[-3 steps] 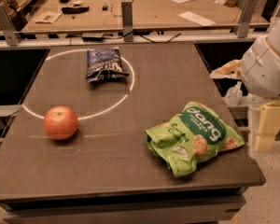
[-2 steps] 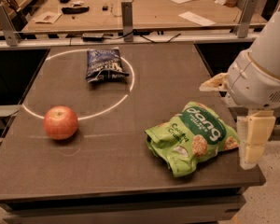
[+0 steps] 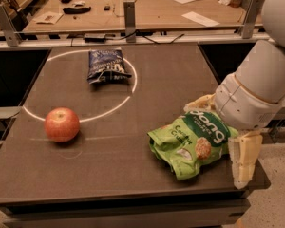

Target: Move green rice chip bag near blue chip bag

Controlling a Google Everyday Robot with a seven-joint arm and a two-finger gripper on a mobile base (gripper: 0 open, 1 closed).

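Note:
The green rice chip bag (image 3: 192, 141) lies crumpled near the table's front right corner. The blue chip bag (image 3: 106, 64) lies at the far side, on the white circle line. My gripper (image 3: 217, 142) is at the green bag's right end and is open. One cream finger (image 3: 243, 159) hangs over the table's front right corner. The other finger (image 3: 198, 103) shows just behind the bag. The bag's right end sits between them. The white arm (image 3: 261, 80) comes in from the upper right.
A red apple (image 3: 61, 124) sits at the left, on the dark table (image 3: 99, 160). A white circle line (image 3: 78, 119) is drawn on the tabletop. A wooden bench with papers and tools (image 3: 147, 6) stands behind a rail.
My arm has moved left toward the green bag, and the fingers now stand on either side of its right end. The bags and the apple have not moved.

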